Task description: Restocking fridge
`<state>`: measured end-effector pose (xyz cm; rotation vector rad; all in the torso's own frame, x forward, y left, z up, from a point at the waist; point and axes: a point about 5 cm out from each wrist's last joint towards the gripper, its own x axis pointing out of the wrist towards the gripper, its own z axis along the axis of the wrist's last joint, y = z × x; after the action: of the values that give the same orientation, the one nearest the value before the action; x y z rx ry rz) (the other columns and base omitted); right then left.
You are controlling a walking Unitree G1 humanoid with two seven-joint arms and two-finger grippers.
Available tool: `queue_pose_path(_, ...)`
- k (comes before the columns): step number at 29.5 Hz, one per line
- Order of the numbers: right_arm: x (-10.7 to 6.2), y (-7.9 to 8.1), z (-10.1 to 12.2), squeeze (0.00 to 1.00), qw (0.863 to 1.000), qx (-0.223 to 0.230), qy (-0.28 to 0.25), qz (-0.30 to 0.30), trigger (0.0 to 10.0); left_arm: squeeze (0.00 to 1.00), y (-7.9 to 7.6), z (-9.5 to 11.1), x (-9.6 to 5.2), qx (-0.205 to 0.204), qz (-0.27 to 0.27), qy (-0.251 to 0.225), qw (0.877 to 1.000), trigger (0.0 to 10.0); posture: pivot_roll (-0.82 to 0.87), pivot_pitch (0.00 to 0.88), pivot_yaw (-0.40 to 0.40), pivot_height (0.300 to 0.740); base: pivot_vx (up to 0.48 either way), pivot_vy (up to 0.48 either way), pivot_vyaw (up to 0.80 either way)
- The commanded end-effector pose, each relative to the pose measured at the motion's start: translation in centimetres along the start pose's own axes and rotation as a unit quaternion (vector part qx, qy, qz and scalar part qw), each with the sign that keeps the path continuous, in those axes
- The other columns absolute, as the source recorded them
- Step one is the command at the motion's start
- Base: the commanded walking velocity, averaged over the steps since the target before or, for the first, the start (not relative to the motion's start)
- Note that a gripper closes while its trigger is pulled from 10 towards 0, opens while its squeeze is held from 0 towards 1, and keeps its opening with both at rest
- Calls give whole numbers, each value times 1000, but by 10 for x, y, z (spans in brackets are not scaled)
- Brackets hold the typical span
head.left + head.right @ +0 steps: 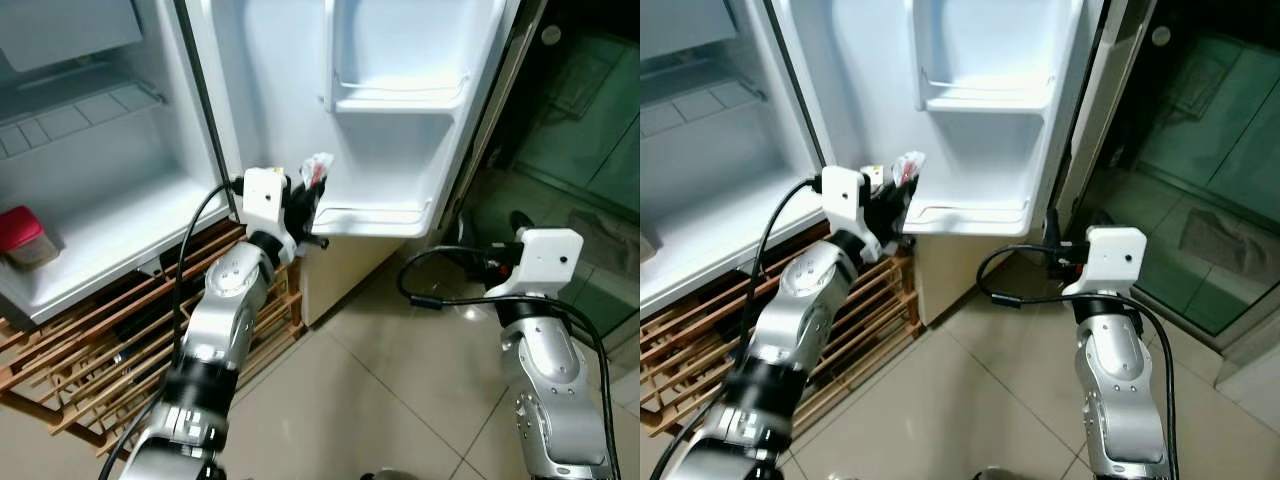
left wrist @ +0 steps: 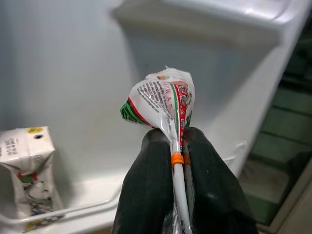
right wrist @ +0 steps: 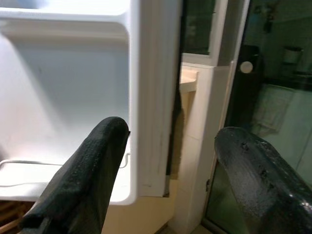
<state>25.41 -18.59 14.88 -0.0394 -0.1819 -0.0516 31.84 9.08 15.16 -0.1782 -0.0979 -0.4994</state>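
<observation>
Left wrist view shows the left gripper clamped on a crinkled white sachet with red and green print, its black fingers pinching the neck. Just beyond them, a small white carton sits in the white fridge door's lower shelf. Off to the side, the right gripper hangs spread wide and empty beside the door's edge.

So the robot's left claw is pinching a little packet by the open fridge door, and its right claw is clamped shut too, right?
Not quite. The left claw does pinch the packet by the fridge door, but the right claw is open and holds nothing, as the right wrist view shows.
</observation>
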Motion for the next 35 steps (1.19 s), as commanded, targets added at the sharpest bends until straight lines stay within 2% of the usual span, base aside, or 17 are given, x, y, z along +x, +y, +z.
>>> queue_pose_path(1,-2,-4,4,0,1000,8,-7,-14,10000,0,-9,9,-7,-1,-20,-16,1000,10000,-212,0,45,740,0,0,0)
queue_pose_path(4,0,-5,4,0,1000,8,-5,-18,10000,0,-10,9,-12,10,-18,-17,1000,10000,-207,0,43,740,0,0,0)
queue_pose_path(7,11,0,8,0,1000,2,-14,0,10000,0,-7,9,-1,17,-5,-21,1000,10000,-210,0,34,740,0,0,0)
queue_pose_path(10,15,2,12,0,1000,-4,-23,9,10000,0,-9,14,3,18,-7,-29,999,10000,-218,0,33,740,0,0,0)
queue_pose_path(13,5,-2,43,0,994,-47,-103,2,10000,0,-9,47,-16,44,12,-116,992,10000,-219,0,36,740,0,0,0)
queue_pose_path(14,5,-2,43,0,994,-47,-103,2,10000,0,-9,47,-16,44,12,-116,992,10000,-219,0,36,740,0,0,0)
queue_pose_path(15,1,-4,60,0,989,-60,-137,-3,10000,0,-9,67,-23,63,29,-157,985,10000,-217,0,35,740,0,0,0)
queue_pose_path(17,0,-4,66,0,987,-66,-149,-4,10000,0,-8,74,-24,65,36,-169,983,10000,-216,0,34,740,0,0,0)
queue_pose_path(18,1,-8,77,0,983,-73,-170,-17,10000,0,-8,89,-22,71,45,-193,978,10000,-211,0,31,740,0,0,0)
queue_pose_path(20,1,-8,77,0,983,-73,-170,-17,10000,0,-8,89,-22,71,45,-193,978,10000,-211,0,31,740,0,0,0)
queue_pose_path(21,9,-20,105,0,970,-77,-221,-61,10000,0,-13,127,-12,92,45,-252,962,10000,-212,0,34,740,0,0,0)
queue_pose_path(23,15,-26,119,0,963,-76,-246,-81,10000,0,-18,144,-7,96,35,-281,954,10000,-212,0,34,740,0,0,0)
queue_pose_path(27,17,-21,121,0,961,-76,-253,-80,10000,0,-23,146,-6,84,18,-285,955,10000,-214,0,40,740,0,0,0)
queue_pose_path(35,23,-13,121,0,960,-86,-258,-72,10000,0,-23,151,-1,86,17,-300,950,10000,-209,0,47,740,423,0,0)
